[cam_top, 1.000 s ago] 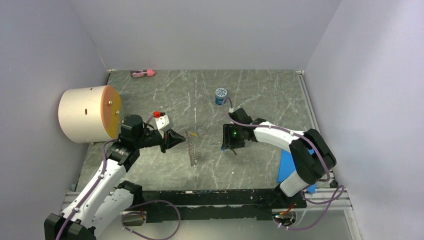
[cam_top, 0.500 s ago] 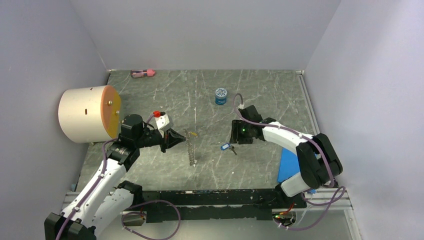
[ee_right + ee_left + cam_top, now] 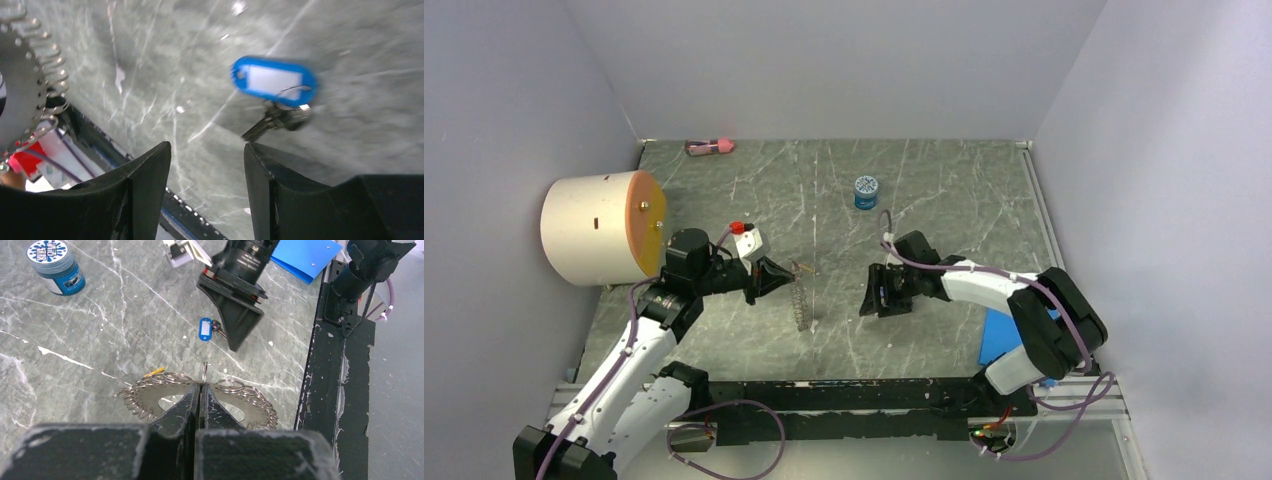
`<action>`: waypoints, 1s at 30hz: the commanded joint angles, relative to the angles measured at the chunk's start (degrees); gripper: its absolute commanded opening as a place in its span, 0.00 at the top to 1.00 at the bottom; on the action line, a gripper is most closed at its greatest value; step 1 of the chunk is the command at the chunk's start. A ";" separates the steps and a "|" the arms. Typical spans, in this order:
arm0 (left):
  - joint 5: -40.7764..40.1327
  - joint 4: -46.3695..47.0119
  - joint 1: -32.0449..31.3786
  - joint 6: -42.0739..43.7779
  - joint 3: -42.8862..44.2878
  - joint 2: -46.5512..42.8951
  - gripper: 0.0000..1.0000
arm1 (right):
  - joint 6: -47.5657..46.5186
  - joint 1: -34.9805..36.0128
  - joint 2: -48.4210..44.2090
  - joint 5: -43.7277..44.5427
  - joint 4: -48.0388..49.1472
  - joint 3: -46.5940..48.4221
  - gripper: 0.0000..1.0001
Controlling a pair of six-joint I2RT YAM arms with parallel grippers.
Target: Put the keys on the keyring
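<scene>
The keyring (image 3: 150, 392), a metal disc edged with coiled wire loops, hangs on edge above the table with my left gripper (image 3: 201, 386) shut on its top rim; from above the keyring (image 3: 800, 298) looks thin. A yellow-headed key (image 3: 156, 371) hangs at its far side. The blue-tagged key (image 3: 205, 329) lies flat on the table, loose. My right gripper (image 3: 207, 150) hovers just short of it, open and empty, with the blue-tagged key (image 3: 274, 80) ahead of the right finger. In the top view the right gripper (image 3: 874, 298) hides that key.
A blue jar (image 3: 865, 192) stands behind the right gripper. A cream cylinder with an orange face (image 3: 599, 228) lies at the left. A pink object (image 3: 709, 147) sits at the back wall. A blue sheet (image 3: 999, 335) lies by the right arm's base, near the black rail (image 3: 854, 395).
My right gripper pulled back to the right, uncovering the blue-tagged key, then came forward over it again with its jaws wider. The left gripper stayed in place.
</scene>
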 commanded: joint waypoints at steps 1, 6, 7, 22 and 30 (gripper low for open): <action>1.35 1.97 0.33 0.82 2.76 -0.06 0.97 | 3.06 3.85 -3.90 -2.93 1.32 -0.18 0.40; 1.30 1.80 0.42 0.93 2.70 0.02 0.97 | -1.24 3.29 -7.15 3.55 -2.99 2.76 0.38; 1.35 1.79 0.42 0.93 2.69 0.03 0.98 | -2.33 2.90 -7.32 4.69 -4.01 3.51 0.38; 1.60 1.53 0.43 1.05 2.87 0.65 0.97 | -13.51 2.83 1.78 22.00 -15.16 14.68 0.49; 1.72 1.35 0.42 1.13 2.87 0.73 0.97 | -12.90 3.88 6.20 23.27 -15.33 17.14 0.55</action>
